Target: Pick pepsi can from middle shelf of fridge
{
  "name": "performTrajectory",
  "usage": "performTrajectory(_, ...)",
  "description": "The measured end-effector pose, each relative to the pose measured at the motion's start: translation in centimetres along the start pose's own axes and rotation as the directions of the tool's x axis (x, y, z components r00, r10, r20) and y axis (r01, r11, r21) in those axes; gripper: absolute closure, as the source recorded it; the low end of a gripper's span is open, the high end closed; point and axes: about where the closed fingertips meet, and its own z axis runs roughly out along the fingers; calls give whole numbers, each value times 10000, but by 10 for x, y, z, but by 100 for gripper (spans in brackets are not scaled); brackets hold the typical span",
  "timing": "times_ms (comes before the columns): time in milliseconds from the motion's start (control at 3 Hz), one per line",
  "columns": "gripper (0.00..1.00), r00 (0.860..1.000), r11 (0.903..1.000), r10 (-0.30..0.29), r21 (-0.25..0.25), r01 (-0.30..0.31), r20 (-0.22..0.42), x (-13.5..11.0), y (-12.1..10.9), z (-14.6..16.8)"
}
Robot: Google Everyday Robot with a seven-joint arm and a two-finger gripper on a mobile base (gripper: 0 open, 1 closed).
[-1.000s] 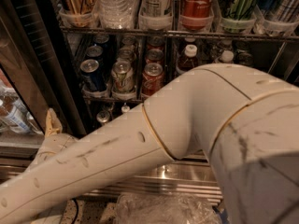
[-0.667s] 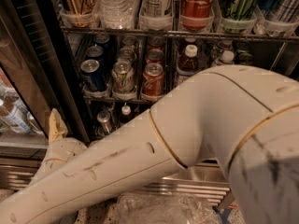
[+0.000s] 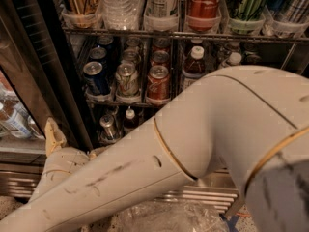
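Observation:
The pepsi can (image 3: pixel 95 76) is dark blue with a silver top. It stands at the front of the left lane on the middle shelf (image 3: pixel 120 102) of the fridge (image 3: pixel 65 86), with more blue cans behind it. A green-and-white can (image 3: pixel 126 77) and a red cola can (image 3: pixel 158 81) stand to its right. My gripper (image 3: pixel 54 137) is low at the left, in front of the fridge's dark door frame. It is below and left of the pepsi can and does not touch it. My large white arm (image 3: pixel 193 129) covers the lower right of the shelf.
An upper rack (image 3: pixel 145 34) holds tall cans, a clear plastic bottle and a Coca-Cola can (image 3: pixel 203 4). Small bottles (image 3: pixel 194 64) stand right of the red cans. A lower shelf holds more cans (image 3: pixel 108 125). The ribbed steel base (image 3: pixel 203 197) runs along the bottom. Water bottles (image 3: pixel 14 122) show through the glass at left.
My arm's elbow has shifted a little to the right and lower. The gripper has stayed low at the left. The cans have not moved.

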Motion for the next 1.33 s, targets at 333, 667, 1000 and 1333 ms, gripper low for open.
performTrajectory(333, 0, 9997, 9997, -226, -6, 226, -72, 4, 2, 1)
performTrajectory(667, 0, 9979, 9979, -643, 129, 642, 79, 3, 2, 2)
performTrajectory(1000, 0, 9941, 9941, -1057, 269, 1051, 223, 3, 2, 1)
performTrajectory(1333, 0, 9958, 9959, -853, 321, 842, 347, 0, 0, 0)
